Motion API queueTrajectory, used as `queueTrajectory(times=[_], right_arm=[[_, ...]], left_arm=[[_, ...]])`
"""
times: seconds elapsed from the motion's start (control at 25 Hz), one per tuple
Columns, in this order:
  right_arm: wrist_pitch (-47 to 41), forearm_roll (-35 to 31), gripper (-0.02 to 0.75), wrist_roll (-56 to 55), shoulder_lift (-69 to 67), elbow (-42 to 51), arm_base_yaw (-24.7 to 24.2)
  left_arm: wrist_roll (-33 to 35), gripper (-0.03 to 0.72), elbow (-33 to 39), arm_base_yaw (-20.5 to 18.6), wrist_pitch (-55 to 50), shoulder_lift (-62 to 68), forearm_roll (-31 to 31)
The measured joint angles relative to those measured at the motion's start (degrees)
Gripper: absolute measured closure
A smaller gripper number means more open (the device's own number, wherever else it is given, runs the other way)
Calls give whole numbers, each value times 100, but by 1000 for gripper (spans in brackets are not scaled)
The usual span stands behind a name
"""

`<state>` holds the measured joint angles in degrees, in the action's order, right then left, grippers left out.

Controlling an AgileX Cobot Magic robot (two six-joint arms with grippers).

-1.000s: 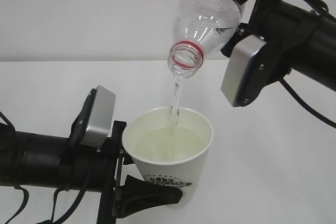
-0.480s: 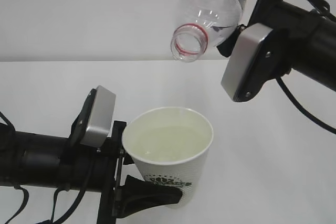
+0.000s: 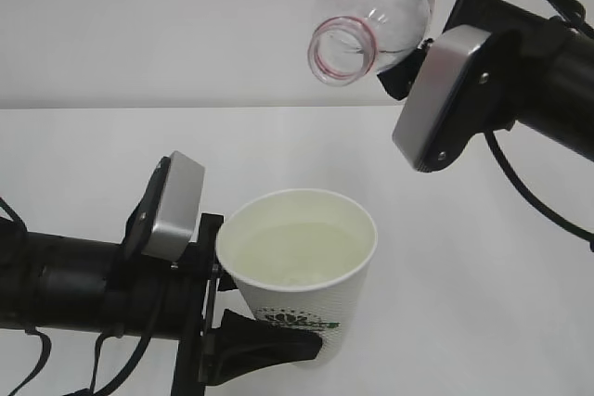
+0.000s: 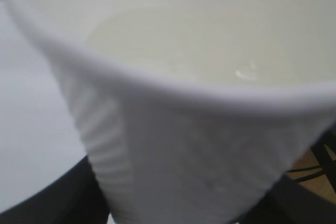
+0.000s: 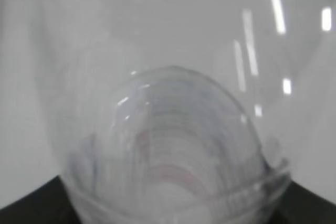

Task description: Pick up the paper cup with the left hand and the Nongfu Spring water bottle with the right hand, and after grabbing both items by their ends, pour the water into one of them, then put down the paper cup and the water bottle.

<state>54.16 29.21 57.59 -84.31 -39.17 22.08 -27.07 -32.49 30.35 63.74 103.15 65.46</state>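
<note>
Above the counter (image 3: 483,275), held low at left: paper cup (image 3: 306,271), upright, gripped near its base by left hand (image 3: 111,289); left end effector (image 3: 243,345) closed around the cup wall, dark fingers (image 4: 58,203) flanking it in the left wrist view. Water (image 3: 292,252) well up inside, pale yellowish, surface calm. High at right: Nongfu Spring water bottle (image 3: 371,20), tipped mouth-down toward the camera, open neck with red ring, no stream leaving it, body looking empty or nearly so. Held at its far end by right hand (image 3: 520,71); right end effector mostly in view at upper right, upper finger partly cut off by the top edge, clamped on the bottle judging from how it hangs. Label not visible. Judged step: pour finished, bottle clear of the cup and above it. Next calls for: righting the bottle, lowering both to the counter, keeping the full cup level, releasing only once seated. Risk: spill if cup tilts.
</note>
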Motion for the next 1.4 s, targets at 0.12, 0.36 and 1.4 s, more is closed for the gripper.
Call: queueTrajectory(times=[0.12,0.36,1.4], right_arm=[[9,-44,287,-264,0,0,0],[9,-282,287,-616,0,0,0],[20,-1450,287,-2274,0,536,0]], left_arm=[[0,229,0,0,0,0,0],[0,229,0,0,0,0,0],[0,229,0,0,0,0,0]])
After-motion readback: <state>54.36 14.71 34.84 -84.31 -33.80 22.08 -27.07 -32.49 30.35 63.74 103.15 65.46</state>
